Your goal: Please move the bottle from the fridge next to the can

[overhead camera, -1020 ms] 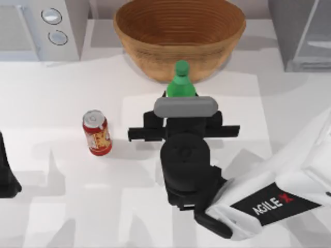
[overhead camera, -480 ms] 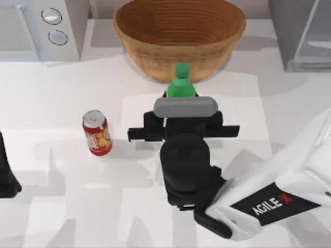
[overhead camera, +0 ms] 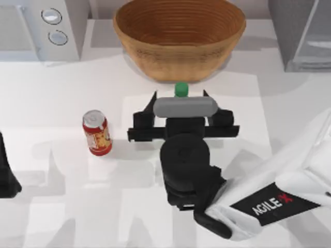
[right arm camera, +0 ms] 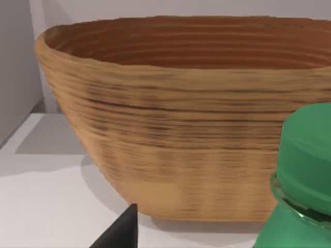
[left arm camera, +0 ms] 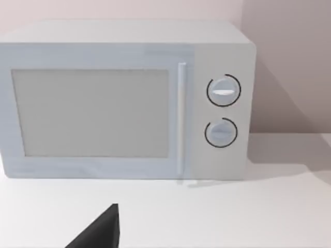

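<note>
While the left arm (overhead camera: 6, 175) is parked at the left edge, the bottle (overhead camera: 181, 90) is straddled by the right gripper (overhead camera: 180, 98), jaws spread wide, right of the can (overhead camera: 96, 132).

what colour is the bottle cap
Green. The bottle cap shows best in the right wrist view, in front of the woven basket.

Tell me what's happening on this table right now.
The right gripper sits over a green plastic bottle, just in front of a woven wooden bowl; its fingers look spread. The small red can stands apart to the left. The left arm is parked at the table's left edge.
</note>
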